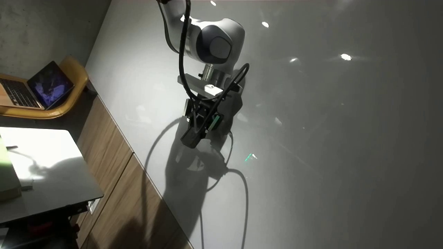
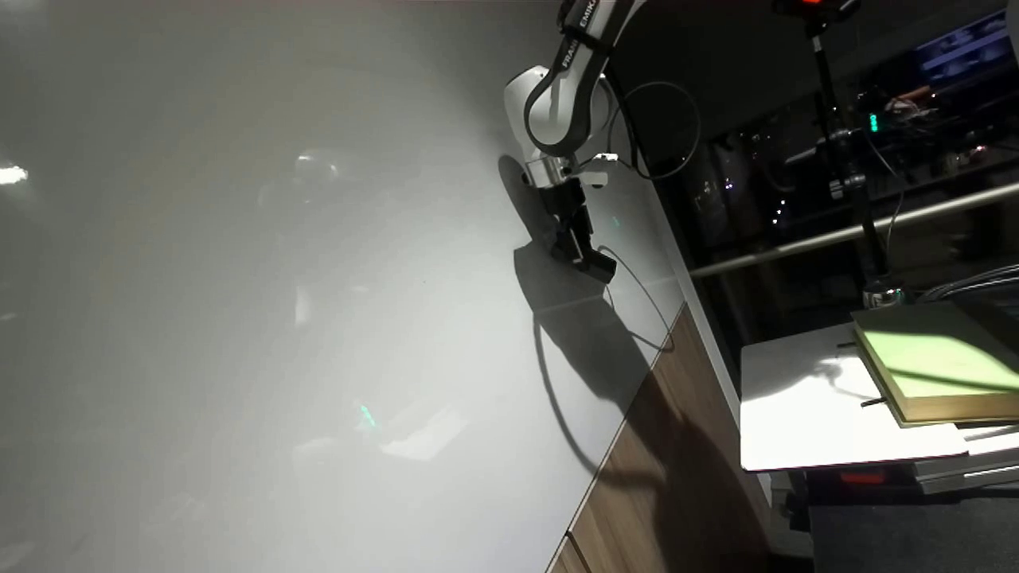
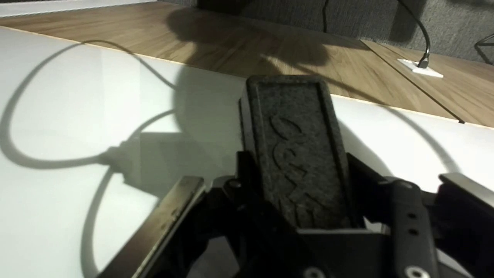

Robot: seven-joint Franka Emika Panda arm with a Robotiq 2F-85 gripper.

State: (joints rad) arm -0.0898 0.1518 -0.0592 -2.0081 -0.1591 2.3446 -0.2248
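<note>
on the far left of an exterior view i have a laptop (image 1: 38,88) standing open on a yellow chair (image 1: 80,77). below it in the frame is a small table (image 1: 65,180) with a green book (image 1: 6,173) on it, cut off at the edge. next comes wood panelling (image 1: 110,173), which borders a glossy white board (image 1: 328,138). my arm (image 1: 214,45) reaches down over the board, a black cable (image 1: 182,52) running along it, and farther right the board carries bright glints (image 1: 346,57).

in my wrist view, again from the left, there's a looping shadow (image 3: 50,163) on the board, then one finger of my gripper (image 3: 301,170), then a dark grey block (image 3: 297,150) in the middle, then the other finger. my jaws are closed on the block, pinching it by its long sides, with its end sticking out past the fingertips. there's an unreadable mark in its face, and i can't tell whether it touches the board. at the right, a black cord (image 3: 427,42) is plugged into a white socket (image 3: 413,66) on the panelling.
</note>
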